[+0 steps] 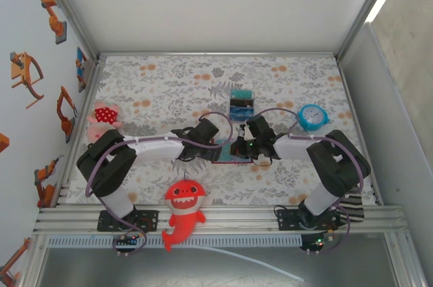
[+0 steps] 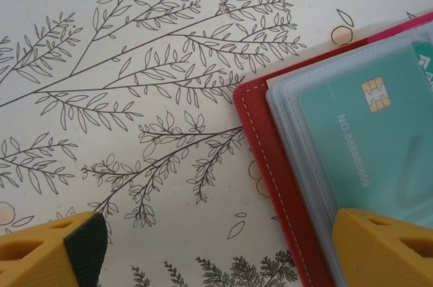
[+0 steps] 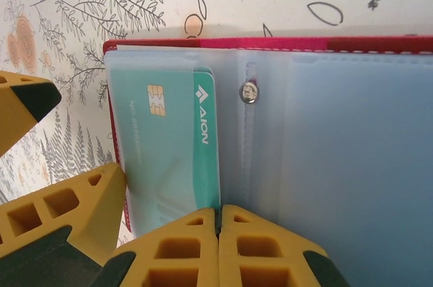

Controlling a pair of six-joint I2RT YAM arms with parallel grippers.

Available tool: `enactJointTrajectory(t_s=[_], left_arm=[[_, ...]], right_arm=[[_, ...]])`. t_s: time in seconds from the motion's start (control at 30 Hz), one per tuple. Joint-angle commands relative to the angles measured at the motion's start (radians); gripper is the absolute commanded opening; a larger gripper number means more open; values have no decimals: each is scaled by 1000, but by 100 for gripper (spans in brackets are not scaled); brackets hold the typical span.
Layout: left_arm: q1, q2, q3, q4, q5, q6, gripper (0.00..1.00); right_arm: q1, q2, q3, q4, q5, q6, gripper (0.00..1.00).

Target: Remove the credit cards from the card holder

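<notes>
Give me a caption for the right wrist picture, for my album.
Shut right pincer at the edge of the teal credit card in the open red card holder.

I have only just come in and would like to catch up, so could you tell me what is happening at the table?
Two robot arms are working on the open card holder, which lies flat on the flowered tablecloth. The left gripper is open and straddles the holder's edge. The right gripper is shut at the edge of the teal card, which sits inside the holder and is not yet out. Whether the gripper actually pinches the card is hard to tell.
</notes>
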Motion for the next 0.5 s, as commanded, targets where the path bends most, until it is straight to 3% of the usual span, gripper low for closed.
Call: enactJointTrajectory(t_s=[0.0, 0.47], left_arm=[[6, -11, 9, -55, -15, 10, 88], [16, 7, 3, -43, -25, 14, 91]], right_arm=[[-3, -7, -6, -49, 43, -14, 0], [-5, -48, 16, -125, 93, -46, 0]])
